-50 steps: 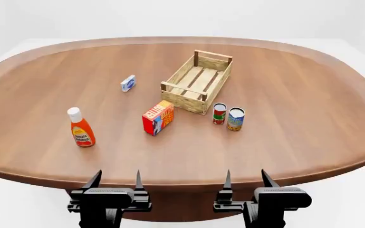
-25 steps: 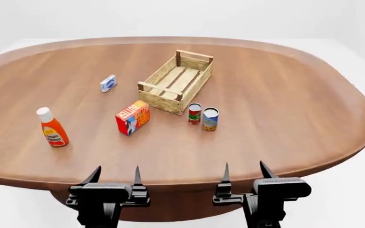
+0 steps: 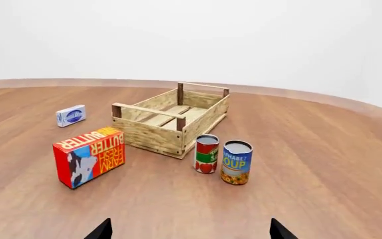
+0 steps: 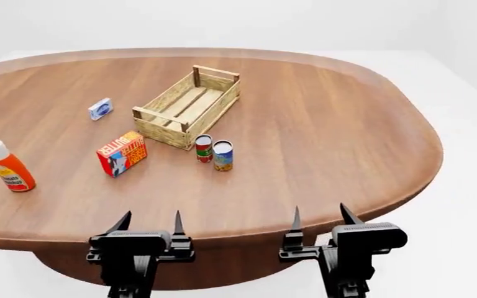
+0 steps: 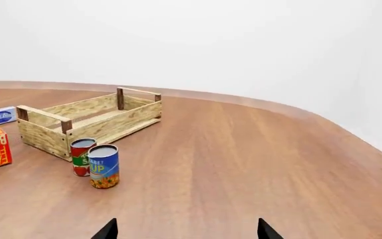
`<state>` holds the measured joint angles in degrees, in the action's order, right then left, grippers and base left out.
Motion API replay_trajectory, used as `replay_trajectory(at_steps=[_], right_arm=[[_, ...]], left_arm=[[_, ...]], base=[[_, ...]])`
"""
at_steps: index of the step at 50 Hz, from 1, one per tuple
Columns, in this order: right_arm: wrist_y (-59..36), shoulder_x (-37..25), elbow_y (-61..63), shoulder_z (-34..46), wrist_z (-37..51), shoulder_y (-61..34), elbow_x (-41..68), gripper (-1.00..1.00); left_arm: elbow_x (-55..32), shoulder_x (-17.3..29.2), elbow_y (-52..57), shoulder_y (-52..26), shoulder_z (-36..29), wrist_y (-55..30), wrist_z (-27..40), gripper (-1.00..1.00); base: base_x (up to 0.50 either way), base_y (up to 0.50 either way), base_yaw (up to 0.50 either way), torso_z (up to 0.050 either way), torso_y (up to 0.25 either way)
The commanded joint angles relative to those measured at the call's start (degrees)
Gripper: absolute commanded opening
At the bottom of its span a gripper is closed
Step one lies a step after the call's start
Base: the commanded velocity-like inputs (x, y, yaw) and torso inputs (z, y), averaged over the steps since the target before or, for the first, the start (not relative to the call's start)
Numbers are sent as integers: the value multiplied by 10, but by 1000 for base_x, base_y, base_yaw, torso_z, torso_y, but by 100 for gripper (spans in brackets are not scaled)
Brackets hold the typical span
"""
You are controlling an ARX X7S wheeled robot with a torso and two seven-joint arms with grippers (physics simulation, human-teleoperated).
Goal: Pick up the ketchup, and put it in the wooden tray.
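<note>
The broad wooden table [image 4: 322, 143] spreads before me, and the wooden tray [image 4: 187, 107] sits on it toward the far side, nothing inside it. The butter box [image 4: 122, 153] stands near the tray's front corner and two cans [image 4: 213, 152] stand just beside the tray, while the ketchup [image 4: 10, 167] stands upright far off to my left, well apart from the tray. My left gripper [image 4: 148, 223] and right gripper [image 4: 320, 218] hang at the near table edge, both spread wide and holding nothing.
</note>
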<state>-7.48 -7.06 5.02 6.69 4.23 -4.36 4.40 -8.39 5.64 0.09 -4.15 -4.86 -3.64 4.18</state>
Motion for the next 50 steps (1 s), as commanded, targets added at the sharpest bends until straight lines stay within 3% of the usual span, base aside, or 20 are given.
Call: replay_trajectory(at_steps=[1, 9, 18, 44, 50], right_arm=[[-30, -11, 17, 6, 5, -19, 4, 100], [-111, -28, 45, 12, -15, -71, 22, 100], [-169, -44, 55, 13, -30, -125, 36, 100], [-163, -49, 49, 21, -26, -137, 41, 100], [-164, -56, 59, 27, -19, -135, 30, 100]], left_arm=[[-14, 12, 7, -36, 0, -32, 6, 100], [-29, 26, 24, -113, 0, -113, 9, 100], [-34, 32, 9, -173, 3, -138, 14, 100], [-36, 40, 4, -175, -8, -128, 24, 100], [-37, 41, 0, -176, -10, -125, 25, 100]], base=[[0, 0, 0, 0, 0], [0, 0, 0, 0, 0], [80, 0, 0, 0, 0], [475, 0, 0, 0, 0], [0, 0, 0, 0, 0]])
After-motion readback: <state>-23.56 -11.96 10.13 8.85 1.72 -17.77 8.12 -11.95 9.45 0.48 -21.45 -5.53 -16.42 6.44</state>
